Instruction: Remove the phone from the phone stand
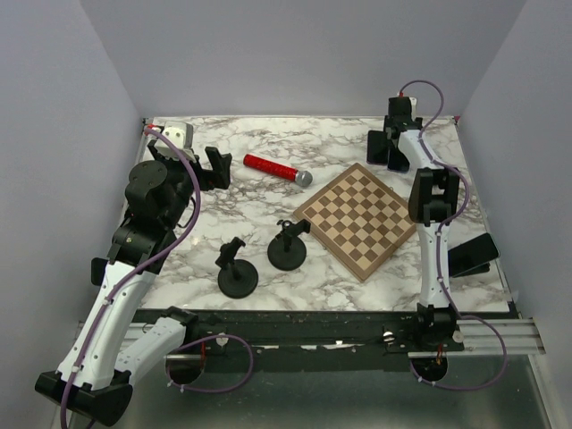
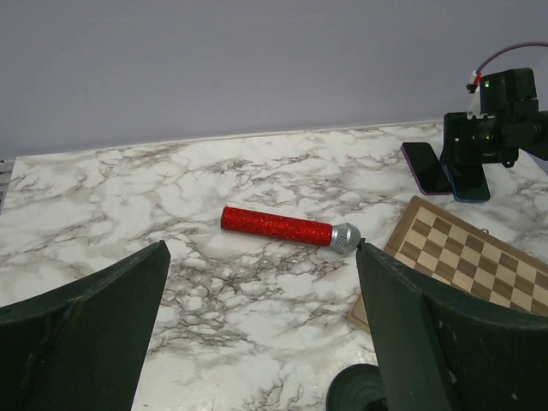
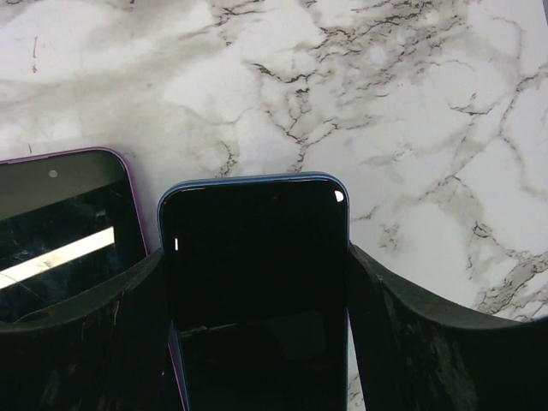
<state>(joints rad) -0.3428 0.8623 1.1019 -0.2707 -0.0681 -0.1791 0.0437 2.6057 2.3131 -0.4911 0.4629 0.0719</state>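
Note:
Two black phone stands (image 1: pixel 238 268) (image 1: pixel 288 246) with round bases stand at the front, left of the middle, and neither holds a phone. My right gripper (image 1: pixel 386 147) is at the far right back, shut on a blue-edged phone (image 3: pixel 257 282), with a finger against each long edge. The phone's top end is low over the marble. A purple-edged phone (image 3: pixel 60 231) lies flat just left of it. Both phones also show in the left wrist view, the purple phone (image 2: pixel 425 167) and the blue phone (image 2: pixel 469 181). My left gripper (image 2: pixel 261 334) is open and empty at the back left, above bare marble.
A red glitter microphone (image 1: pixel 277 168) lies at the back middle. A chessboard (image 1: pixel 362 219) lies right of the stands. A dark flat phone-like slab (image 1: pixel 472 253) rests at the right edge. One stand's base (image 2: pixel 355 390) shows by my left gripper's right finger in the left wrist view.

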